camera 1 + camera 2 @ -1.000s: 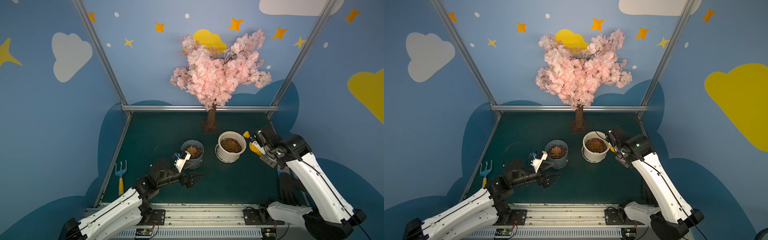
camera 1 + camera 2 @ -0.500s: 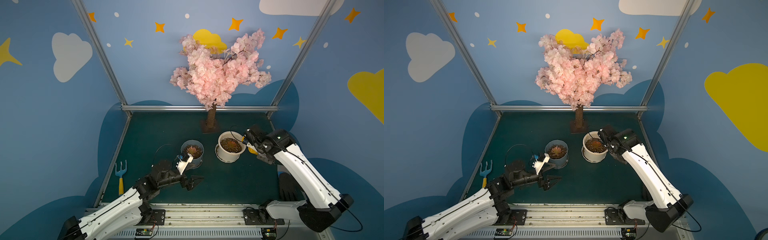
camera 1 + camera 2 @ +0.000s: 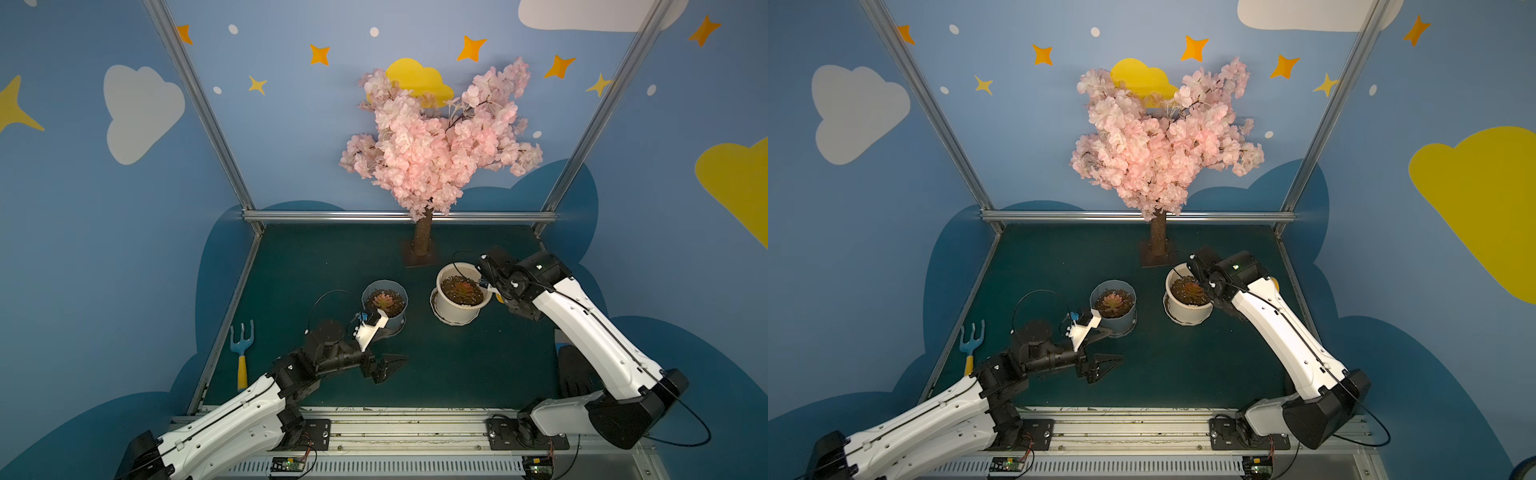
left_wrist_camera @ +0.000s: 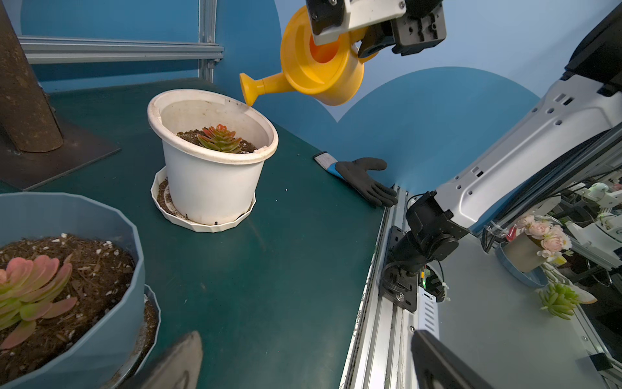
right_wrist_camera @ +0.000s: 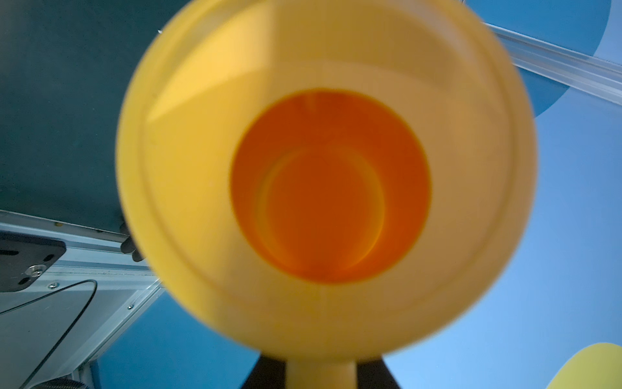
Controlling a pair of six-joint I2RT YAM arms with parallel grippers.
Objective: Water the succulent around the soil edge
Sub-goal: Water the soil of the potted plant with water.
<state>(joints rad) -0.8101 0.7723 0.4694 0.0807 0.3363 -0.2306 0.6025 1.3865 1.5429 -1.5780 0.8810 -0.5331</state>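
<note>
1. Currently the right gripper [image 4: 367, 47] is clamped on the handle of a yellow watering can [image 4: 323, 67], held in the air beside a white pot [image 4: 208, 188].
2. Seen in a top view, the can hangs at about 3 o'clock of the white pot [image 3: 455, 311]. Its long axis runs from the handle at 3 o'clock to the spout, which points toward 9 o'clock.
3. The spout [image 4: 250, 89] tips downward, with its mouth just above the pot's rim at the soil edge. No stream of water is visible.
4. The succulent [image 4: 218, 138] stands upright in the middle of the soil, apart from the spout.
5. The left gripper [image 3: 1105, 347] has its jaws wide apart and empty. It is between 7 and 8 o'clock of the white pot and well apart from it, so the right arm is clearly nearer.
6. Around the white pot:
   - a blue pot [image 3: 384, 322] holding a second succulent [image 3: 384, 300], at 9 o'clock
   - a tree trunk [image 3: 422, 239], near 11 o'clock
   - a black glove [image 4: 363, 178], at 4 o'clock
   - a small rake [image 3: 242, 345], far out past 8 o'clock
7. Circling the rim looks unobstructed. The succulent's leaves and the trunk seem the only things to steer clear of.
</note>
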